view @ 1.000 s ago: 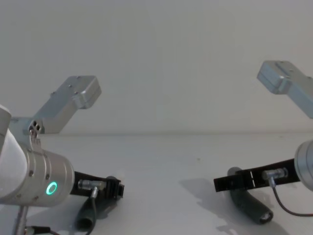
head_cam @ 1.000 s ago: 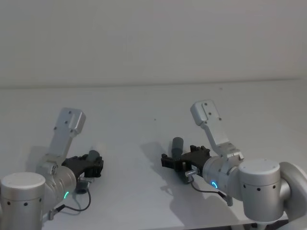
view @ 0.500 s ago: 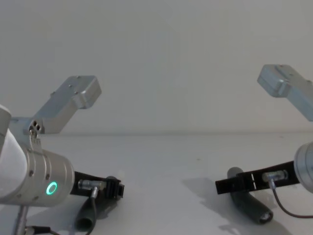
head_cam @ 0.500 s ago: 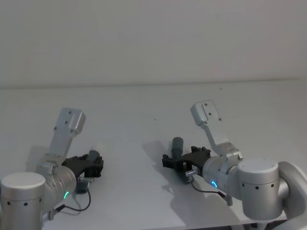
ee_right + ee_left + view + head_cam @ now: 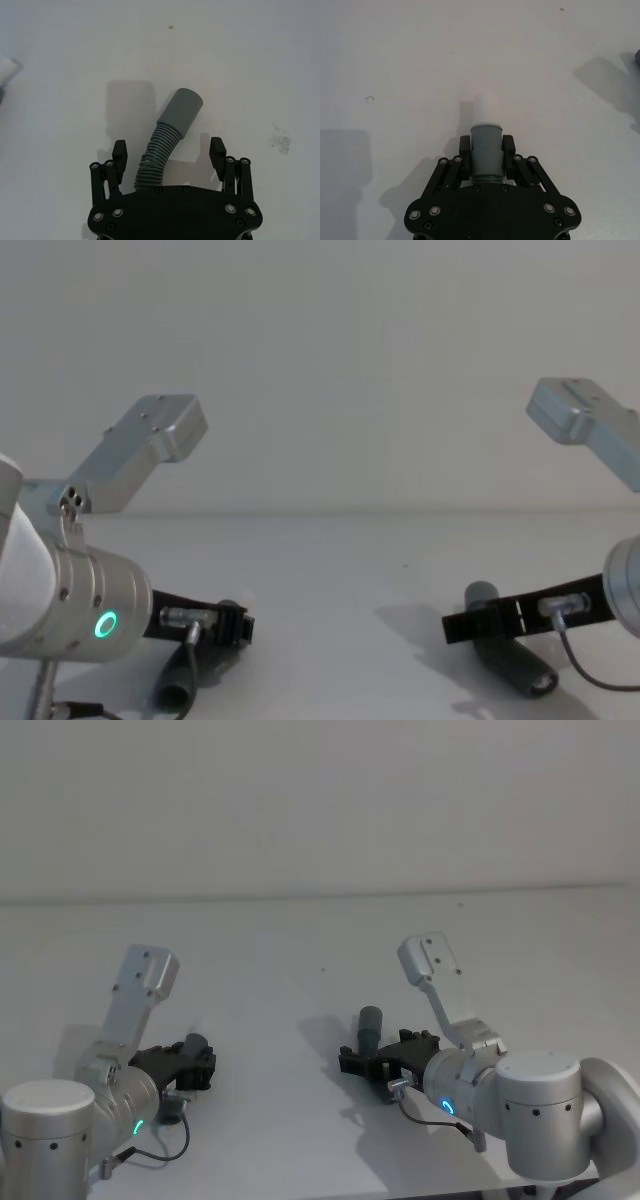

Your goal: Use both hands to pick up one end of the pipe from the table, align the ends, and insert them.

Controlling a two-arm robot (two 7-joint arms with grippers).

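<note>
Two ribbed grey hoses, white matte table [image 5: 280,950]: left black gripper [image 5: 486,146] clamps white-tipped hose [image 5: 485,132], 8 o'clock; right gripper [image 5: 168,146] spread around grey-cuffed hose [image 5: 182,112], 5 o'clock.

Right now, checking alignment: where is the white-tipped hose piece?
In the head view's lower left, the dark grey ribbed hose piece is clamped in the black left end effector.

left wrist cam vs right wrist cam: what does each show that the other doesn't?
Left wrist, not right: the left gripper shut on the white-tipped hose piece. Right wrist, not left: the right gripper open, fingers either side of the ribbed hose piece without touching, grey cuff forward. Both: the white table; what looks like the white tip also sits at the right wrist view's edge.
</note>
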